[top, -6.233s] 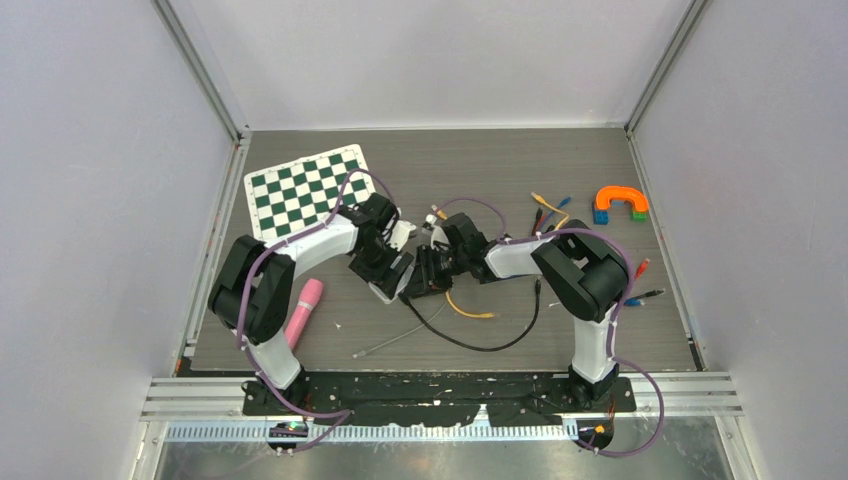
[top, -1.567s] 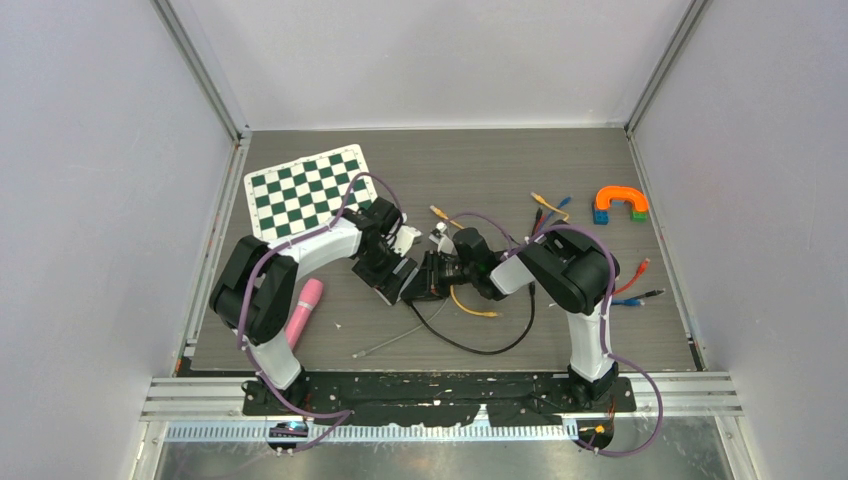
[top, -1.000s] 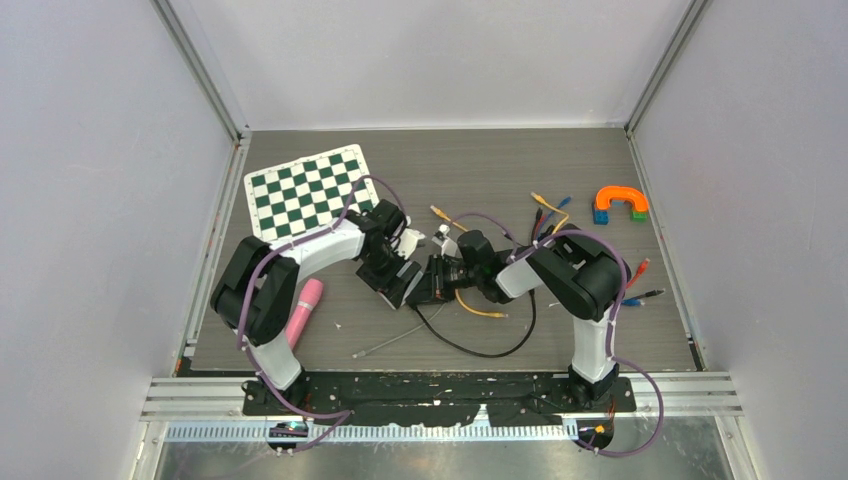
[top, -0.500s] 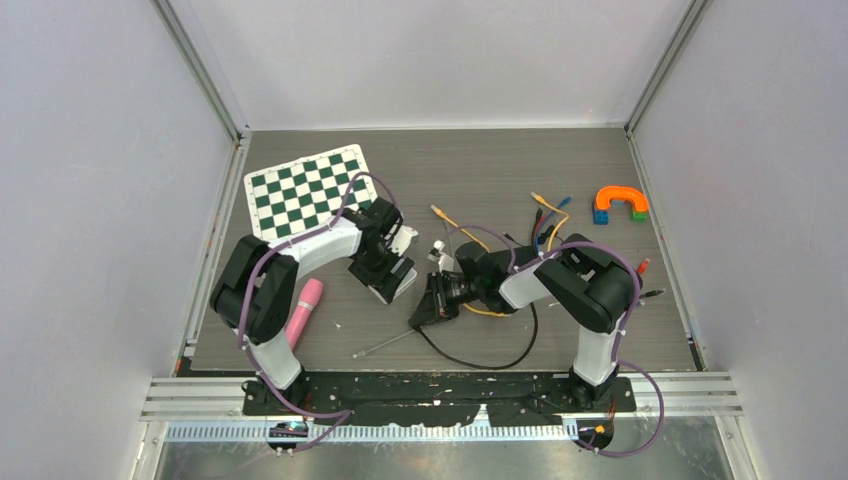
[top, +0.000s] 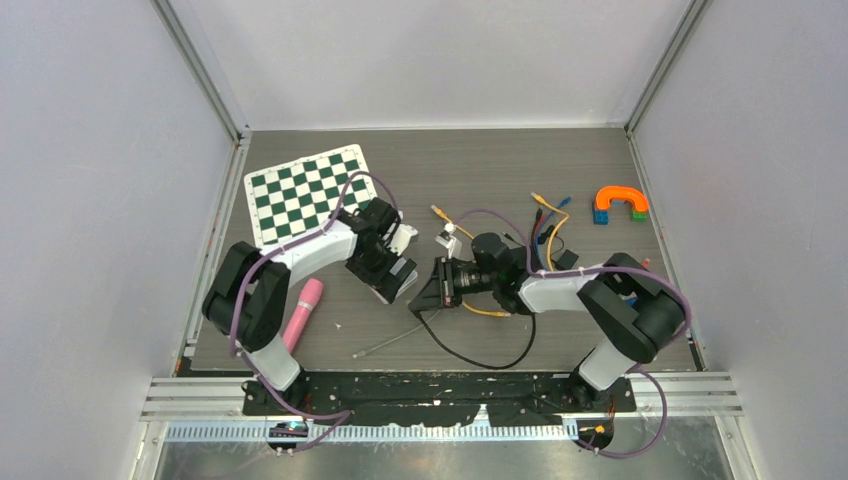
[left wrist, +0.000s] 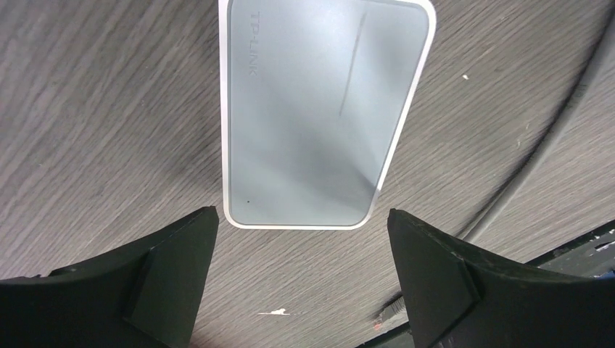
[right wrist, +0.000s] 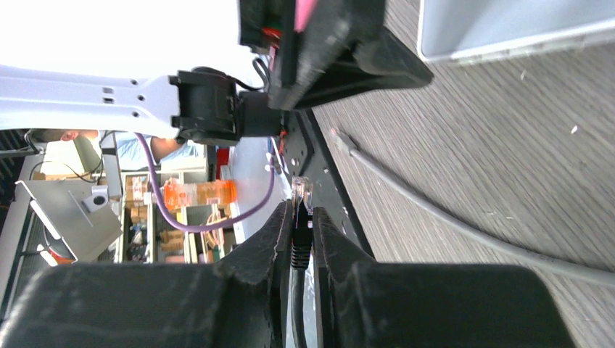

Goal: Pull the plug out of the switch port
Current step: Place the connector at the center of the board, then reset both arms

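Currently: plug (right wrist: 301,190), clear tip on black cable, clamped in my right gripper (right wrist: 301,217), out of the port, long axis in line with the fingers. Switch (left wrist: 319,116) lies flat on the surface (left wrist: 109,109), apart to the plug's left. My left gripper (left wrist: 299,221), nearer the switch, hangs spread over its end.

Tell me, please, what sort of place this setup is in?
Probably a robotics lab cell: white walls on aluminium framing enclose a table with two bolted arms, and it is strewn with test props, a chessboard, cables and a switch.
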